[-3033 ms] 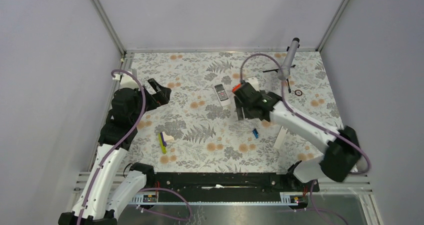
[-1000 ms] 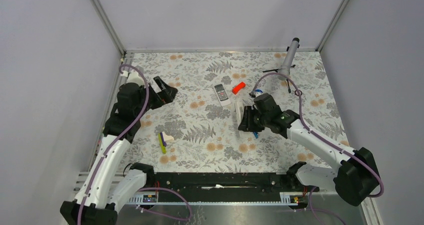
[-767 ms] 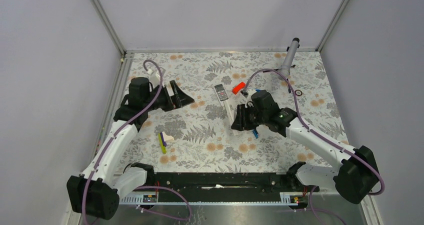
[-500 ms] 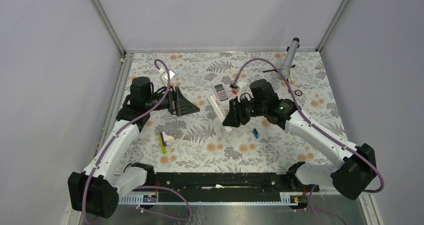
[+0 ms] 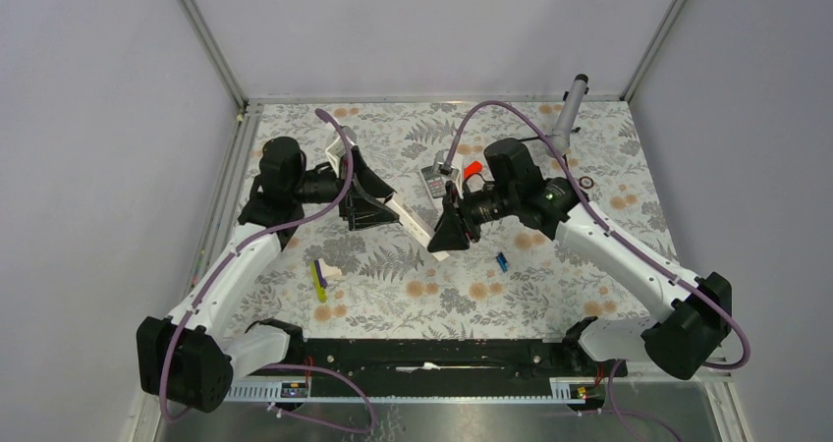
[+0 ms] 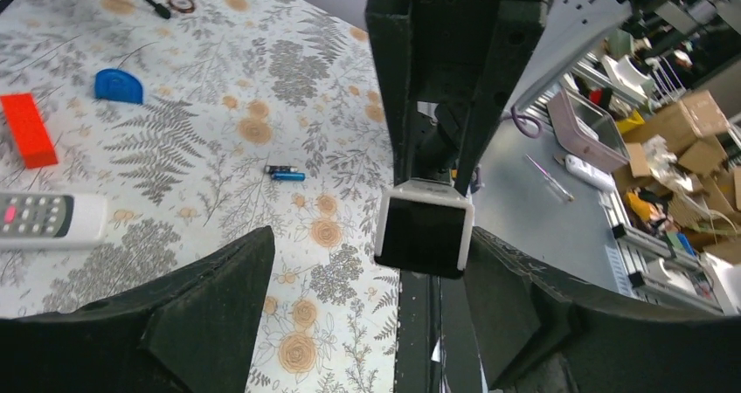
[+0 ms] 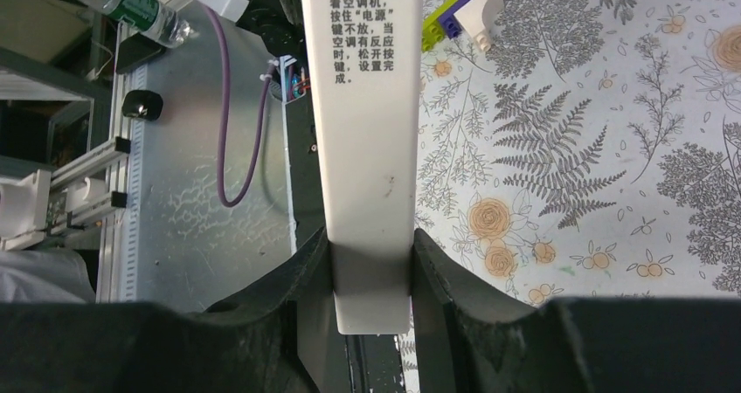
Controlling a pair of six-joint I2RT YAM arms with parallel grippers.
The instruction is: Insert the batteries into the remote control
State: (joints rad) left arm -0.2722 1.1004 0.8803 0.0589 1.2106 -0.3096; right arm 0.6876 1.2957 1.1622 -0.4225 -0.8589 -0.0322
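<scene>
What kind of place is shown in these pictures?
Probably a robotics lab: an aluminium frame with plain grey walls encloses the work area, and cardboard boxes sit outside it.

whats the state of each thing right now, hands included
left hand: open, straddling the remote control's end
right hand: shut on the remote control
remote control: held off the table
other remote control: flat on the table, buttons up
batteries: lying on the table, not loaded

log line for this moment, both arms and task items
right gripper: shut on remote control | left gripper: open, facing remote control's free end | remote control: held off table | batteries: on table, unloaded
</scene>
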